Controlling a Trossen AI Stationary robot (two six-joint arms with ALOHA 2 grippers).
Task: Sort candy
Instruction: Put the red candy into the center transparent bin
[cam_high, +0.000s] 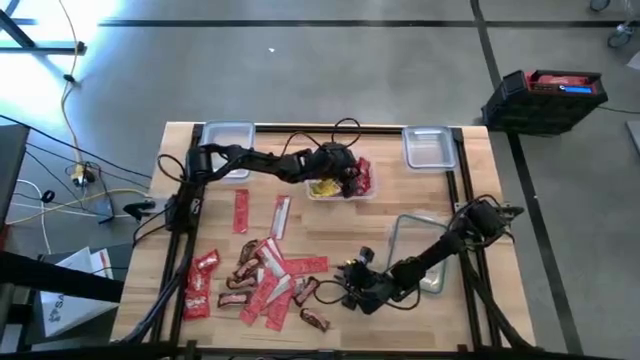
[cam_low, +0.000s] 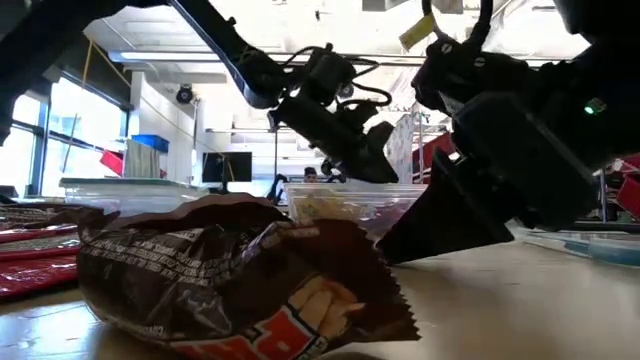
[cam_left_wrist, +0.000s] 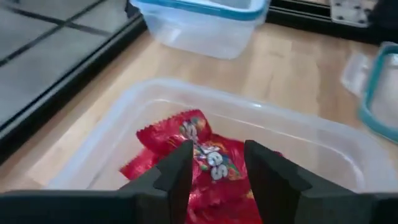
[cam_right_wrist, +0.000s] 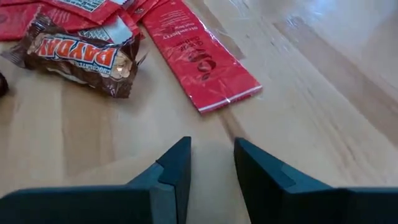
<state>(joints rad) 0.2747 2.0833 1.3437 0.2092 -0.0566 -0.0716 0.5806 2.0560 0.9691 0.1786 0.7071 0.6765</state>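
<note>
A clear container (cam_left_wrist: 155, 87) at the table's far middle holds red candy packets (cam_left_wrist: 205, 146) and yellow ones (cam_high: 322, 187). My left gripper (cam_left_wrist: 217, 168) hovers over it, open, fingers pointing down at the red packets without touching them. A pile of candy (cam_high: 260, 280), mostly red packets with some brown bars, lies flat on the near left of the table. My right gripper (cam_right_wrist: 211, 162) is low over bare wood at the pile's right side, open and empty. A brown bar (cam_right_wrist: 81, 56) and a long red packet (cam_right_wrist: 199, 62) lie just ahead of it.
Two more clear containers stand at the far edge, one on the left (cam_high: 225, 140) and one on the right (cam_high: 430, 145). A clear lid or tray (cam_high: 415, 240) lies at the right under my right arm. A black crate (cam_high: 545, 100) sits on the floor beyond.
</note>
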